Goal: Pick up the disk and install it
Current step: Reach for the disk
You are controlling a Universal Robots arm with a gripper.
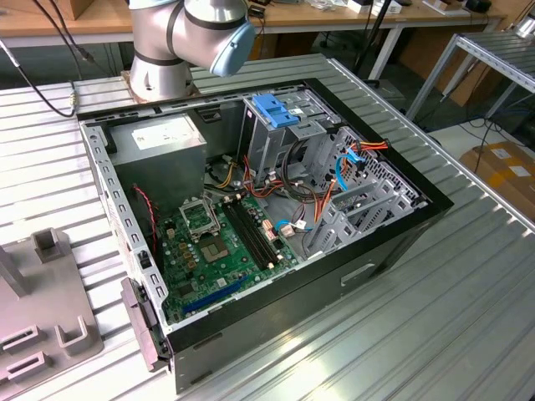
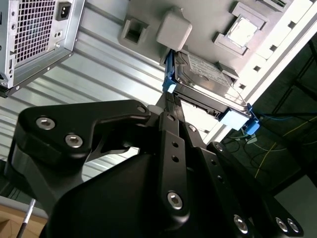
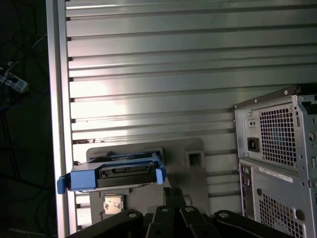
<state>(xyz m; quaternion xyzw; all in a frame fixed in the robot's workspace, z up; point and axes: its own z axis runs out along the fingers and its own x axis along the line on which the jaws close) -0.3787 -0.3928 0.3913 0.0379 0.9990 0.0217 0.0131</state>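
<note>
"Exterior view first, quick. What's in it?"
"Open computer case [image 1: 368, 276] on a slatted metal table [image 1: 468, 334]. Motherboard [image 1: 221, 242] on its floor, grey power supply [image 1: 159, 142] in one corner, blue handle [image 1: 276, 109] on top of the drive cage [image 1: 267, 146]. Arm [image 1: 180, 38] base stands beyond the case's far side. Grey fixture plate [image 1: 42, 322] lies on the table at the exterior view's left."
"Where's the disk?"
"Second wrist view: disk [image 2: 208, 84] sits on that fixture plate, outside the case, close to the table's edge. White label [image 2: 210, 69] faces sideways, blue bracket [image 2: 237, 121] at its ends. First wrist view has it edge-on, same plate."
"Gripper?"
"Gripper [image 2: 171, 111] is well above the disk. Not touching. Claw together."
"Disk versus case?"
"Apart. In the first wrist view the case's rear, with vent grille [image 3: 277, 134] and power socket [image 3: 252, 145], has bare plate and table between it and the disk."
"Installed?"
"No. It's on the plate, not in the cage."
</note>
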